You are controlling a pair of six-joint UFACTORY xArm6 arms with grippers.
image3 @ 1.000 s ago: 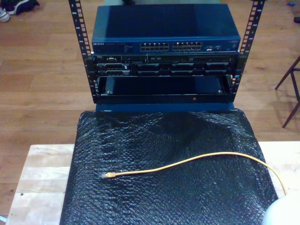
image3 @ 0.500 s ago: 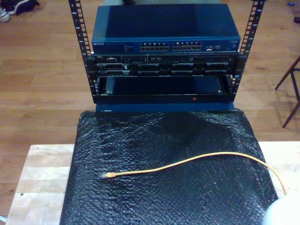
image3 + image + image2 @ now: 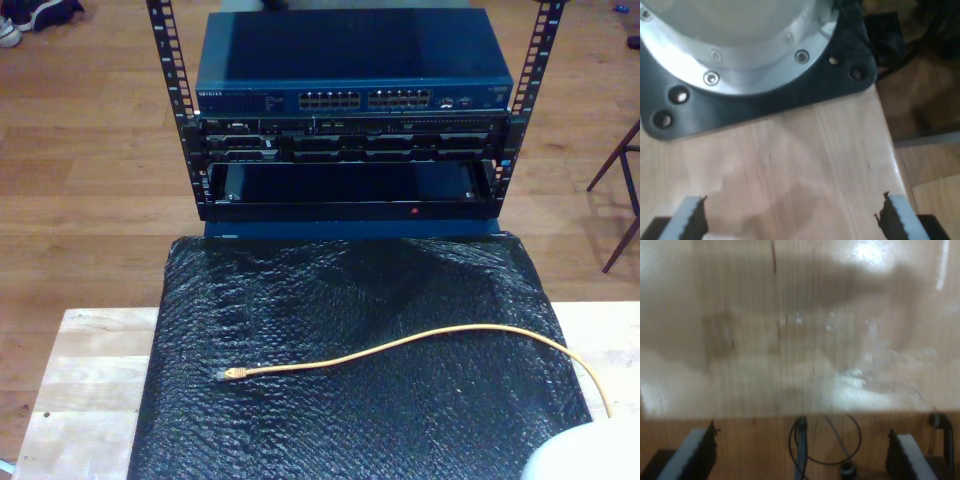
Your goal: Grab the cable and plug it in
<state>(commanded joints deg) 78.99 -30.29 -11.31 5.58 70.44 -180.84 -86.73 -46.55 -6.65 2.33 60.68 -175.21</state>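
The cable, thin and orange-yellow, lies loose across a black bubble-wrap mat in the exterior view. Its plug end rests toward that view's left, and the rest curves off to the lower right. My first gripper is open above bare wooden table top, with nothing between its fingers. My second gripper is also open, over a blurred wooden surface, and holds nothing. A white rounded part of an arm shows at the exterior view's lower right corner, apart from the plug.
Beyond the mat stands a black rack with a blue network switch on top, its row of ports facing the mat. An arm's silver and black base flange sits on the table. Thin black wires hang below the second gripper.
The white arm part at the exterior view's lower right corner has pushed further into the picture. The cable has not moved.
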